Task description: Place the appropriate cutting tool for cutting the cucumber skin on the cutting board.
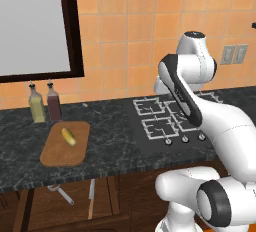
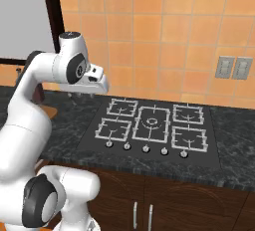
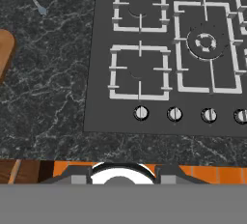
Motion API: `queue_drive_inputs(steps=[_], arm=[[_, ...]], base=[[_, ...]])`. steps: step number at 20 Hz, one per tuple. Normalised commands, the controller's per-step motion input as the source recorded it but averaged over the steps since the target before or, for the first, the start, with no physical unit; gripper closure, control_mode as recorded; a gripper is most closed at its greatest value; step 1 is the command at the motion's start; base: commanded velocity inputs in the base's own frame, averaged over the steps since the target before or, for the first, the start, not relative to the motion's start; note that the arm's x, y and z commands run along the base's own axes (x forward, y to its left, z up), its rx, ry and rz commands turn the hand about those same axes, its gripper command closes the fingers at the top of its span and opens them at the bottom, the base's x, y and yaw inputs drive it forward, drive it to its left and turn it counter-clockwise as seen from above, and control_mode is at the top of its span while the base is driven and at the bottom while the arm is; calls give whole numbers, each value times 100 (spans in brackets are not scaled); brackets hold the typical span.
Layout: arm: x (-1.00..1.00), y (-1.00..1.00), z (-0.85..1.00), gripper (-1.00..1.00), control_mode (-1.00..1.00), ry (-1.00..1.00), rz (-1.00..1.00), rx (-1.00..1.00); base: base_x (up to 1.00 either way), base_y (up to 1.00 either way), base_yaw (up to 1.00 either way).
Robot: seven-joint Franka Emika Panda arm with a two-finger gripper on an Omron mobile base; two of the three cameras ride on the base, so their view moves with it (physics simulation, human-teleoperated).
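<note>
Left base view: set behind and left of the arm (image 1: 200,106), facing forward and down, at middling range, over the dark marbled worktop (image 1: 110,141), the cutting board (image 1: 65,148), the hob (image 1: 170,118) and the orange tiled wall (image 1: 125,36).

Right base view: set behind and right of the arm, facing forward and down, somewhat nearer to the hob (image 2: 154,128), with wall sockets (image 2: 234,68) at the right.

Hand view: looking almost straight down from above, close over the hob (image 3: 169,59) and its knobs (image 3: 174,114), with a corner of the cutting board (image 3: 4,54) at the left edge.

Shared by all three: hob, worktop. Shared by both base views: arm, tiled wall.
</note>
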Motion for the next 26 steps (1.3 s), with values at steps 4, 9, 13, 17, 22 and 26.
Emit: queue_drive_inputs(steps=[4, 9, 13, 17, 22, 26], arm=[[-20, 38, -11, -100, -100, 1, 5, -1], [-64, 100, -75, -100, -100, 14, 17, 0], [-23, 100, -81, -100, -100, 35, 14, 0], [-62, 100, -65, -100, -100, 9, 12, -2], [-32, 93, -53, -100, -100, 1, 16, -15], [-14, 97, -33, -100, -100, 6, 5, -20]], base=[[0, 0, 0], [0, 0, 0], [0, 0, 0], [0, 0, 0], [0, 0, 0], [0, 0, 0]])
